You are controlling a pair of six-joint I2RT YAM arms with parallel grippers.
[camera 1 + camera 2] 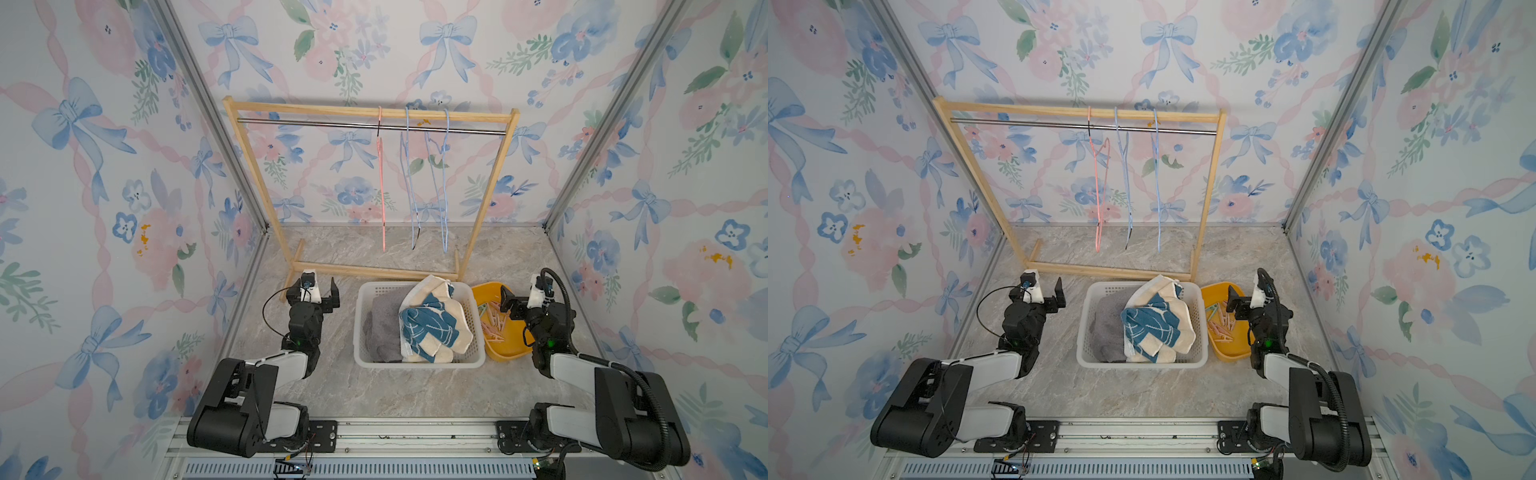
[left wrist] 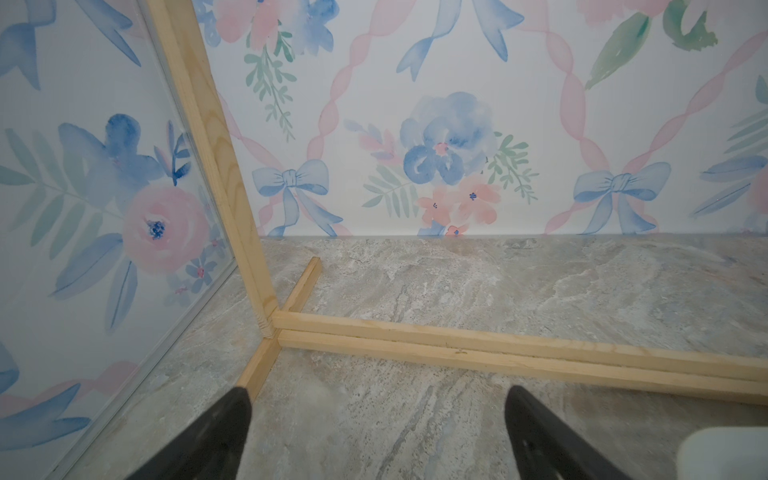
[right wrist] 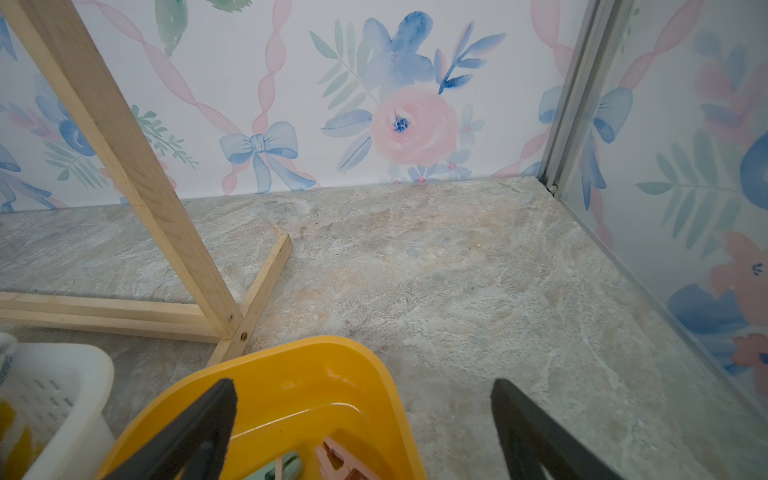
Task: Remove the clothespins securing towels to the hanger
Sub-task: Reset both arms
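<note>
Several pink clothespins [image 1: 494, 324] [image 1: 1221, 326] and a light green one lie in a yellow bin [image 1: 505, 345] [image 3: 291, 374]. A grey towel [image 1: 384, 328] [image 1: 1106, 328] and a dark blue, cream-bordered towel [image 1: 432, 328] [image 1: 1154, 328] are bunched in a white basket [image 1: 419, 362] [image 1: 1142, 362]. A pink hanger [image 1: 381, 178] and two blue hangers [image 1: 409, 178] hang bare on the rail. My left gripper [image 1: 318, 291] [image 2: 378, 415] is open over the table, left of the basket. Open too, my right gripper [image 1: 525, 297] [image 3: 363, 407] hovers over the bin's far rim, a pink clothespin [image 3: 340, 461] below it.
The wooden rack [image 1: 266, 178] [image 1: 976, 178] stands behind the basket, its base bars [image 2: 498, 353] [image 3: 104, 316] just ahead of both grippers. Flowered walls close in the left, right and back. The basket's corner [image 3: 62, 374] shows beside the bin.
</note>
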